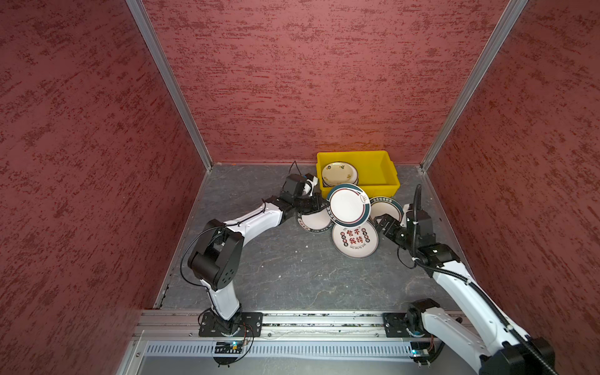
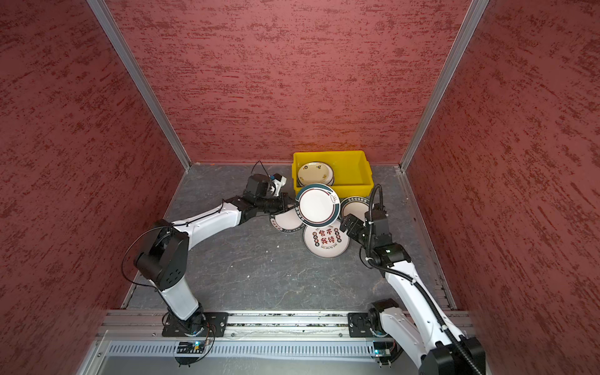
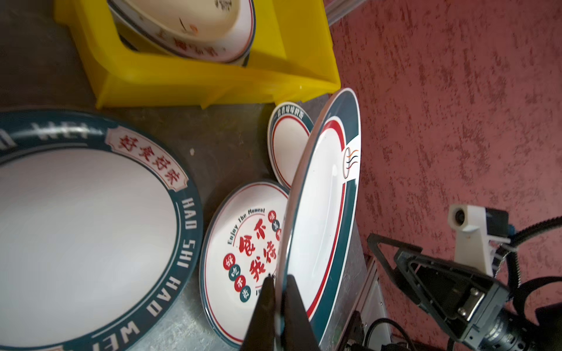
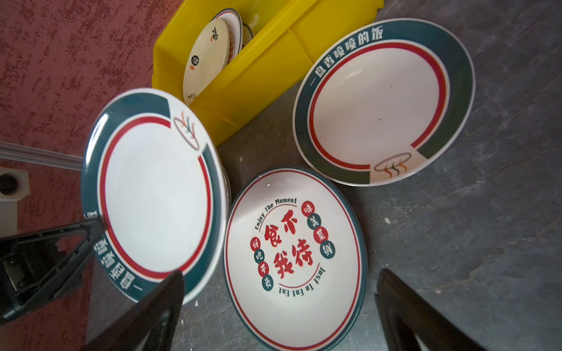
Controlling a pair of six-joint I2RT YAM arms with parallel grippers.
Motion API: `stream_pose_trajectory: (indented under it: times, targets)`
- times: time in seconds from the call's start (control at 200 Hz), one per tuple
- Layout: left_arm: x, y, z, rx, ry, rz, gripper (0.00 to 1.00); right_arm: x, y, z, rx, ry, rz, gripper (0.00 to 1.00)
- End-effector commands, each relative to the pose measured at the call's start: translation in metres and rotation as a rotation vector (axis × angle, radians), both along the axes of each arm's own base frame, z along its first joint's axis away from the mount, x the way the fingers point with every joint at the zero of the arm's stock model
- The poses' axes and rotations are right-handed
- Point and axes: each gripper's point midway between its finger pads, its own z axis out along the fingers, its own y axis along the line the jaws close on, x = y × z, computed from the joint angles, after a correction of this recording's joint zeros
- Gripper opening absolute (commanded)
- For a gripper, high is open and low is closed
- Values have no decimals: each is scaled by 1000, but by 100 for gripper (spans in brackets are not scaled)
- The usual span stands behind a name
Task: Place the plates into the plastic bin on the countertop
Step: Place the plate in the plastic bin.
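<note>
My left gripper (image 1: 324, 206) (image 3: 279, 281) is shut on the rim of a white plate with a teal and red rim (image 1: 349, 204) (image 2: 318, 206) (image 4: 155, 194). That plate hangs tilted just in front of the yellow plastic bin (image 1: 386, 172) (image 3: 197, 82). A cream plate (image 1: 339, 173) tops a stack in the bin's left half. Three plates lie on the countertop (image 1: 292, 276): one with red characters (image 1: 355, 240) (image 4: 295, 258), a teal-rimmed one (image 1: 388, 207) (image 4: 383, 103) to the right, and another (image 1: 315, 220) (image 3: 82, 218) under the left arm. My right gripper (image 1: 380, 223) (image 4: 281, 273) stands open over the red-character plate.
Red textured walls (image 1: 292, 81) close in the back and both sides, and the bin stands against the back one. An aluminium rail (image 1: 308, 319) carrying both arm bases runs along the front edge. The bin's right half (image 1: 373, 170) holds nothing.
</note>
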Motion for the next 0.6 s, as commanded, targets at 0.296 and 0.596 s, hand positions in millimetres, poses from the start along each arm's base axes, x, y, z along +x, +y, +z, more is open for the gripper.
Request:
stream_pose_trajectory:
  times: [0.296,0.596]
  targets:
    - [121,31,64,11,-175,205,0,6,13,13,47,-85,66,99]
    - [166,52,43,156,-184,323,0,2,9,6,28,-82,62,99]
